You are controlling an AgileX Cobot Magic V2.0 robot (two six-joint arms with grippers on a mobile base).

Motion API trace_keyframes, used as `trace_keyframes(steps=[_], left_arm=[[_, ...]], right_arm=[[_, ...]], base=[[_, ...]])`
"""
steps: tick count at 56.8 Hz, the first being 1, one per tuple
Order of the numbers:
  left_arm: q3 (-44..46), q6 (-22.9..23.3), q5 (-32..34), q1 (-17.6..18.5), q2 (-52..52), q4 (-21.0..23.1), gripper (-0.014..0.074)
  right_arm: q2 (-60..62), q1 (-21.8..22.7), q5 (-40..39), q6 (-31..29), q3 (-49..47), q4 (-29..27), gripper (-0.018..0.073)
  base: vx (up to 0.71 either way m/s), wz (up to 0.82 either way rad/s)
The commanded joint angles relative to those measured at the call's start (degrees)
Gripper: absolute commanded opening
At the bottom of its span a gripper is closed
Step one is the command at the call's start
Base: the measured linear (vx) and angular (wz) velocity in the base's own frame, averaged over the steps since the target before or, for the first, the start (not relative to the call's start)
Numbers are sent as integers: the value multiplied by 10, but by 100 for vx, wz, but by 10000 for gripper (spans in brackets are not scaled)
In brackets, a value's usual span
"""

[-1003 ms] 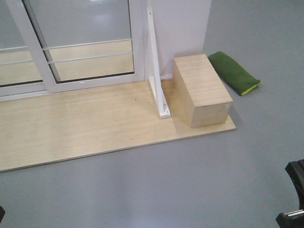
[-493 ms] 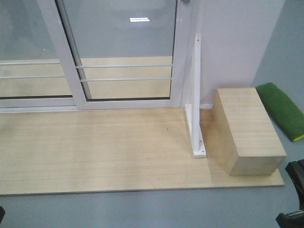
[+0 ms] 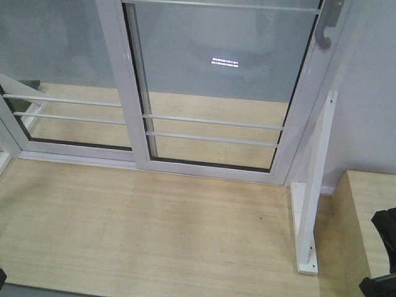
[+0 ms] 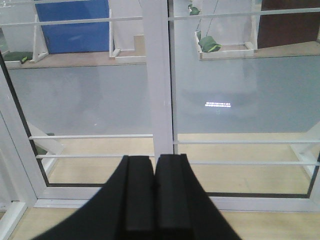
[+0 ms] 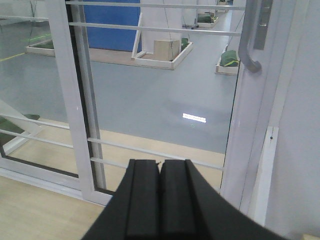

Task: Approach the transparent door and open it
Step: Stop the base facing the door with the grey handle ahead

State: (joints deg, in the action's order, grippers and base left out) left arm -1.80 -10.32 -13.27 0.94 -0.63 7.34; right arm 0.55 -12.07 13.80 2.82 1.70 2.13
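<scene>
Transparent door at the wooden platform's far edge; both claws closed and empty.
Its clear pane sits in a white frame with 2 thin white bars low across it. The curved grey handle hangs on the right stile, just beside the white jamb post near the platform's far right corner. A handle-less glass panel stands just to its left. The left gripper has its 2 black fingers pressed flat together, holding nothing, and points at a white stile. The right gripper is likewise closed on nothing, facing the door's glass below the handle. A wooden box sits at the platform's right edge.
</scene>
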Motion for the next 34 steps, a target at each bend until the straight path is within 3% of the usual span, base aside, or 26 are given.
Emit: trace_keyframes(steps=[1, 34], left_arm=[[-4, 2, 44, 3, -8, 4, 3], [-4, 2, 44, 3, -8, 4, 3]], right_arm=[[9, 2, -49, -2, 3, 3, -4], [9, 2, -49, -2, 3, 3, -4]], base=[[45, 7], [37, -19]])
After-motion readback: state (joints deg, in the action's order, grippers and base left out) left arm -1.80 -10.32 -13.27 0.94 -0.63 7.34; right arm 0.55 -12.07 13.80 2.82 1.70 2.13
